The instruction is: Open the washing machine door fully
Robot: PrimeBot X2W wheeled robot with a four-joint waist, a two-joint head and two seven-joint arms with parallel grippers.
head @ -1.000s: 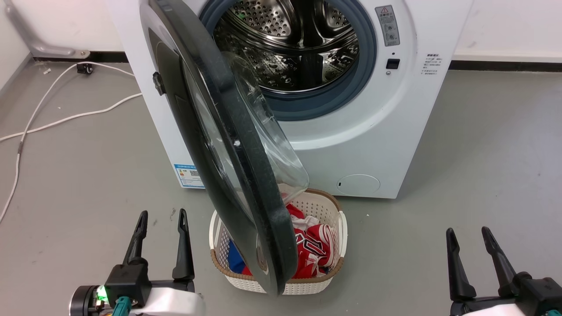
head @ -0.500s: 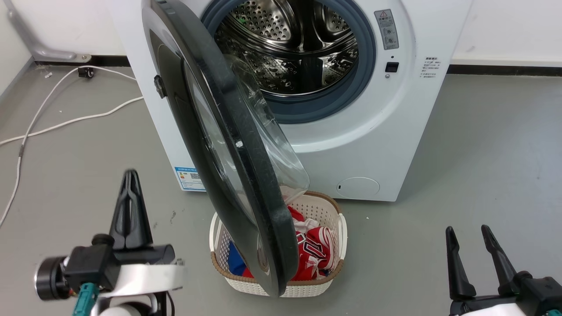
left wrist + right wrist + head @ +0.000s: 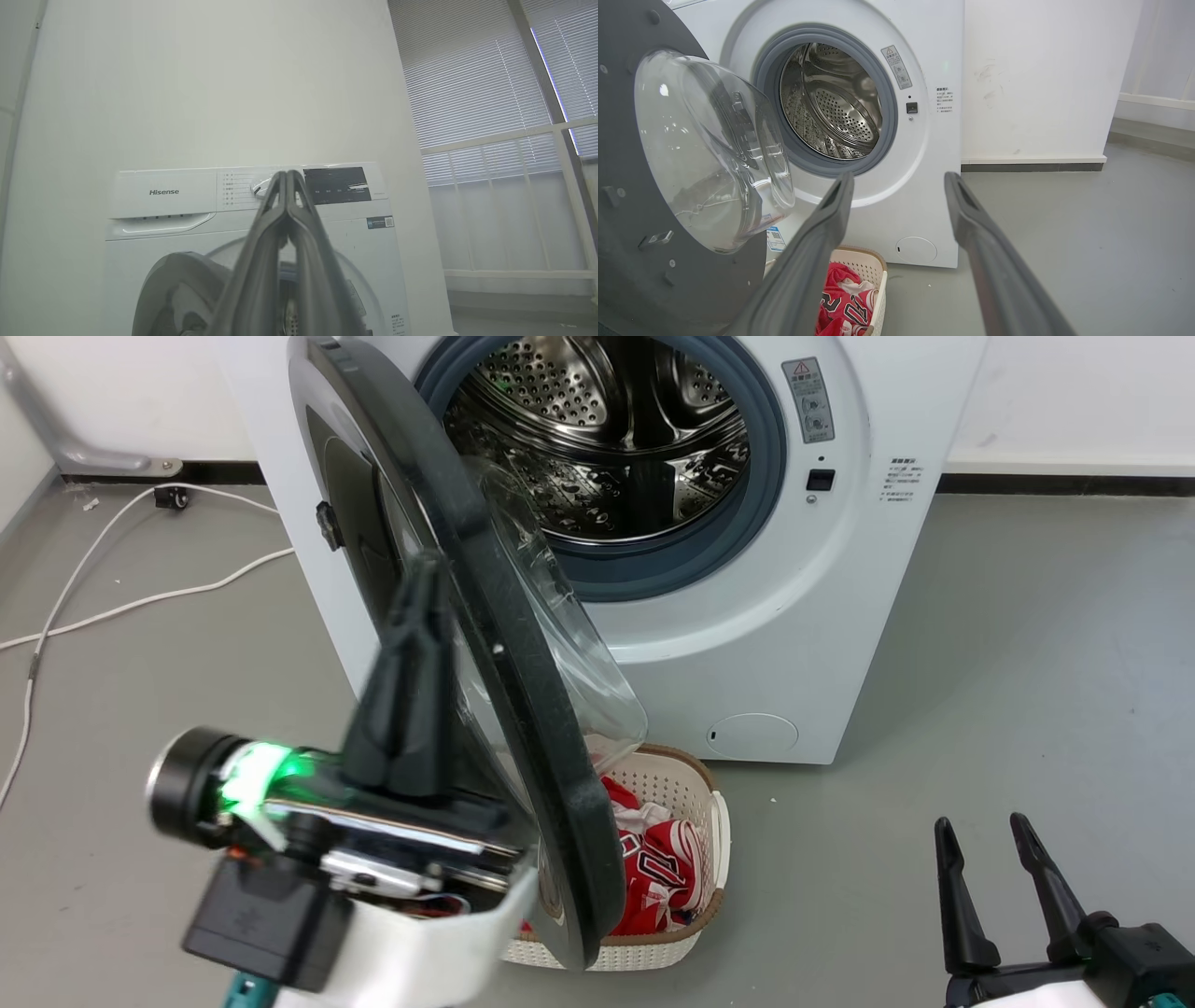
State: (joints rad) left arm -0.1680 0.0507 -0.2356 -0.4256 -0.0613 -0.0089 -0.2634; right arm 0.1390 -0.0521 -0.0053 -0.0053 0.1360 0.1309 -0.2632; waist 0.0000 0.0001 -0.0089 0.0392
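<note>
Plainly, the left claw (image 3: 425,581) is shut, its two fingers pressed together with nothing between them. In the head view it stands at about eight o'clock, its tips overlapping the outer face of the door (image 3: 509,658); whether they touch it I cannot tell. In the left wrist view the tips point toward the panel (image 3: 334,185) of the machine (image 3: 747,635). The door hangs partly open, edge-on, running from eleven o'clock down to six, above the basket (image 3: 686,782). The right claw (image 3: 979,821), at five o'clock, is spread wide and empty, well apart from the door.
</note>
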